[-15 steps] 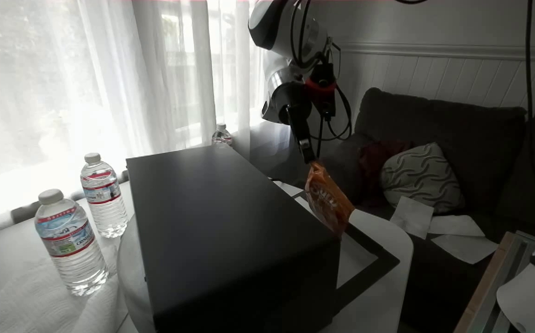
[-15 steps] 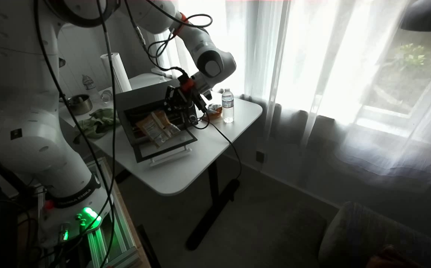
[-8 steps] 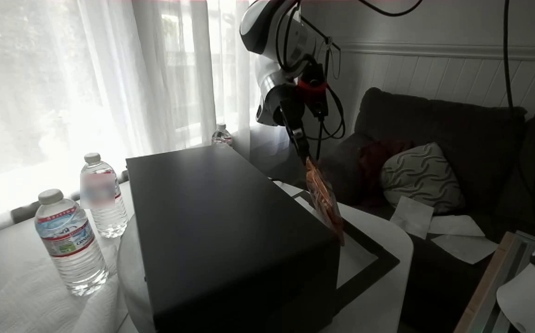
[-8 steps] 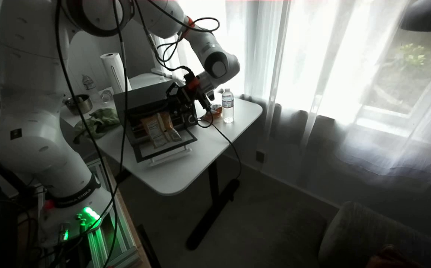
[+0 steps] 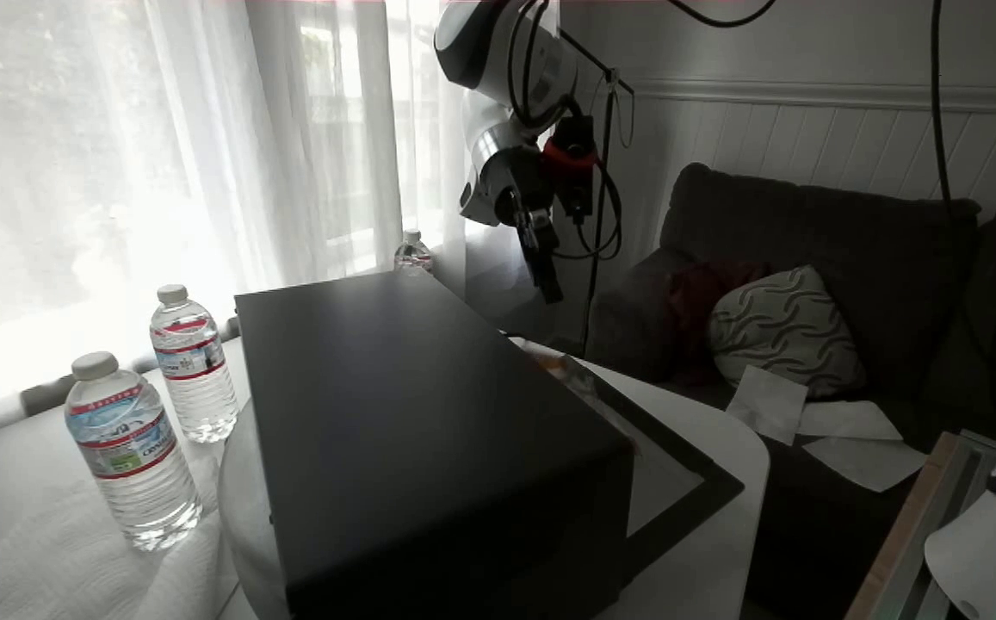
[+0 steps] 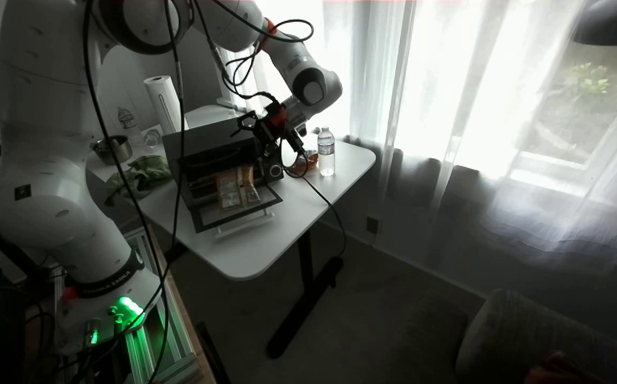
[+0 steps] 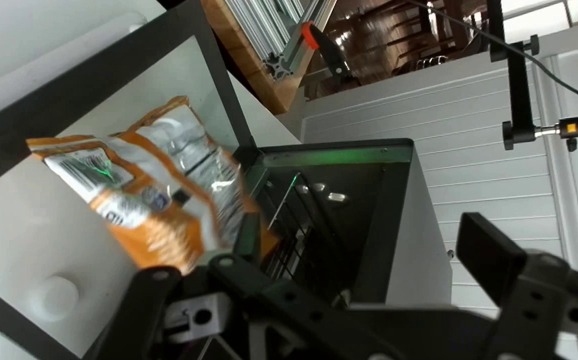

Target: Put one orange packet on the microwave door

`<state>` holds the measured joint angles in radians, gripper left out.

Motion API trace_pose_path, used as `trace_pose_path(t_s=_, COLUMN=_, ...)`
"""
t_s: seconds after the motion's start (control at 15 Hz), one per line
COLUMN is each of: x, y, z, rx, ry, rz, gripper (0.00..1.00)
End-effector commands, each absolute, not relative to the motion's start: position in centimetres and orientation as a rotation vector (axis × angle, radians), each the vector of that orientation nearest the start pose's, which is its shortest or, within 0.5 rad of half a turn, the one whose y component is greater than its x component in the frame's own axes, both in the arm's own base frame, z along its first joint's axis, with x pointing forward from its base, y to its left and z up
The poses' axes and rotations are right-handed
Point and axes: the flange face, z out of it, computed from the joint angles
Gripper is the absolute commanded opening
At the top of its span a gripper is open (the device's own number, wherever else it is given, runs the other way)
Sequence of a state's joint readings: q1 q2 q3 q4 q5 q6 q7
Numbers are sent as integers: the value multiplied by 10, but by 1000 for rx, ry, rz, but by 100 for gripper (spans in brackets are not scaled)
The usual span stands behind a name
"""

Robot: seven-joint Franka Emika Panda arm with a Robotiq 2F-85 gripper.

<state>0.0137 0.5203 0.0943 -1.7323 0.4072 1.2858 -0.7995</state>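
A: What's nearest?
B: The gripper (image 7: 368,247), its two fingers spread wide. In both exterior views it hangs above the orange packet (image 6: 234,192), apart from it.
A: Where's the packet, then?
B: At nine o'clock from the middle of the wrist view, over the see-through window of the microwave door (image 7: 89,82), which lies open. One end reaches the mouth of the black box (image 5: 429,405). Whether it lies flat, I can't tell.
A: Any print on it?
B: A barcode (image 7: 89,169) on a white patch at its nine o'clock end. The smaller words are too blurred.
A: And past the box?
B: In an exterior view, a water bottle (image 5: 132,456) stands at nine o'clock from it, with a red, white and blue label. I can pick out CRYS before the letters curve away. Just behind is a second bottle (image 5: 194,370), likewise labelled, and a third bottle (image 5: 412,254) stands at twelve.
A: Other writing?
B: In an exterior view, the arm (image 6: 47,165) carries EMIKA on a dark band at its foot.
A: Furthest off?
B: A grey sofa (image 5: 816,220) with a patterned cushion (image 5: 786,336), between two and three o'clock from the box.
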Motion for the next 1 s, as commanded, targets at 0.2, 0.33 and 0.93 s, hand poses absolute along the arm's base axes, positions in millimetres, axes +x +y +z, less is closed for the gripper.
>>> trace_pose_path(t_s=0.2, x=549, y=90, z=282, rx=-2069, ry=-956, rz=779, gripper=100)
trace_pose_path(t_s=0.33, x=553, y=67, z=289, rx=-2195, ry=-855, rz=688, gripper=100)
trace_pose_path(t_s=0.93, x=521, y=14, z=345, rx=-2572, ry=-581, rz=304, gripper=100)
